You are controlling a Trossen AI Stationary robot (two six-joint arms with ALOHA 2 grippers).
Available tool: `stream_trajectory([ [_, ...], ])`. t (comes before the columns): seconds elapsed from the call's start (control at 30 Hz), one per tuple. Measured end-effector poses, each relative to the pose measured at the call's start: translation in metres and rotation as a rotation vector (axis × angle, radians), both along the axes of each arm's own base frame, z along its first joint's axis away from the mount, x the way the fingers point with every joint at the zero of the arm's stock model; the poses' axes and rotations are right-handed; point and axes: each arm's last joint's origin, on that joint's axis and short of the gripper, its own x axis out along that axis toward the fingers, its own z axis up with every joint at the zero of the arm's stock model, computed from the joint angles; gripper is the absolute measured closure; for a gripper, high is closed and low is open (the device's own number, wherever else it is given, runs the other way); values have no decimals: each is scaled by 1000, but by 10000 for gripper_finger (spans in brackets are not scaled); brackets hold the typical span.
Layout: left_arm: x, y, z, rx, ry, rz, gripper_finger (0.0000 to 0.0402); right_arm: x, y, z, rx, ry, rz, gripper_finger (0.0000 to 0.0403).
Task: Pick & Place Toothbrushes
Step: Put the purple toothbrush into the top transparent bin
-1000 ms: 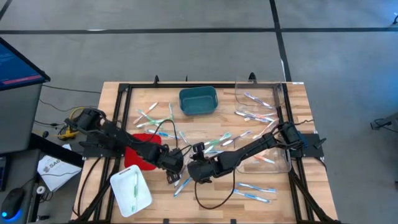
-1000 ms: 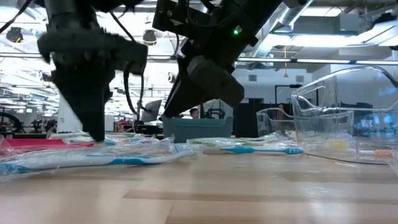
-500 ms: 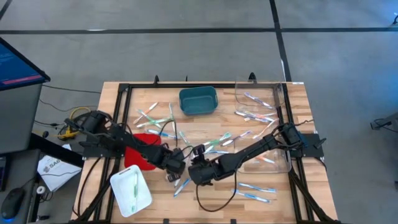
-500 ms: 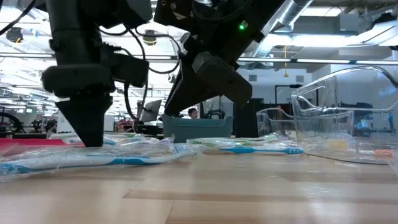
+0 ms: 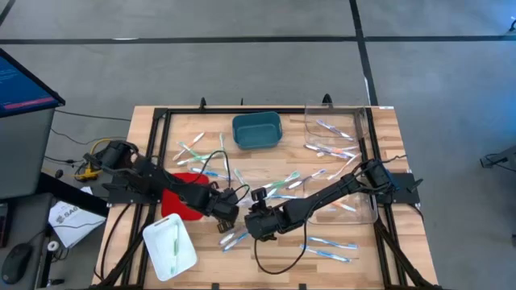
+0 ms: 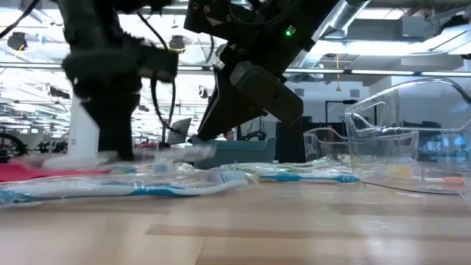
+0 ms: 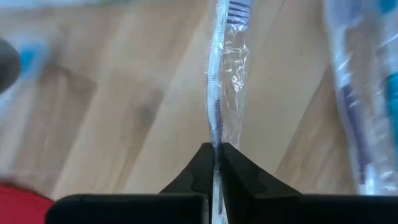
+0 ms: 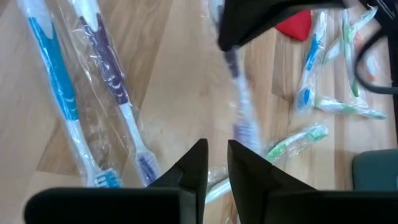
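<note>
Many wrapped toothbrushes (image 5: 284,184) lie scattered on the wooden table. My left gripper (image 5: 225,216) stands left of the table's middle, shut on a purple-bristled toothbrush (image 7: 222,74) in a clear wrapper. That brush shows blurred in the right wrist view (image 8: 239,93) and in the low view (image 6: 147,153). My right gripper (image 5: 256,224) hovers just to the right of it, fingers (image 8: 216,163) a narrow gap apart with nothing between them. Two wrapped brushes, blue (image 8: 59,93) and purple (image 8: 115,93), lie on the table below it. My left gripper pinches the wrapped toothbrush's handle (image 7: 215,142) between its two fingers, coming steeply from above. The brush runs on past the fingertips to its bristle head (image 7: 234,9). It sits about level in the hold, clear of the table.
A teal bin (image 5: 257,130) stands at the far middle, and clear containers at the far right (image 5: 334,129) and right (image 5: 359,205). A white tray (image 5: 169,246) with a green brush sits near left, beside a red piece (image 5: 184,193). A black cable (image 5: 274,258) loops near the front edge.
My left gripper has shut on the toothbrush and risen a little from the table. The brush has come up with it, off the wood. My right gripper has kept its place.
</note>
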Motion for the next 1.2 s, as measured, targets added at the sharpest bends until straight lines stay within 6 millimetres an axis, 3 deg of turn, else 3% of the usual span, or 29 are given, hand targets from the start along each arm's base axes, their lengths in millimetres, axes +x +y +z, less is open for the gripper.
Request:
stream_trajectory([
  [0.33,-29,18,64,178,-215,131,398,0,0,-1,12,-9,-12,349],
  [0.5,-47,27,98,294,-398,176,397,-2,-5,-21,73,-84,10,349],
  [0.63,-60,28,118,356,-500,179,397,-4,-10,-16,112,-219,53,349],
  [0.87,-70,10,137,443,-656,100,397,-31,-21,31,230,-644,109,349],
  [1.03,-66,-5,154,499,-773,-3,397,-61,-56,83,474,-1033,248,349],
  [1.2,-65,-8,181,554,-913,-71,397,-88,-89,137,483,-1237,255,349],
])
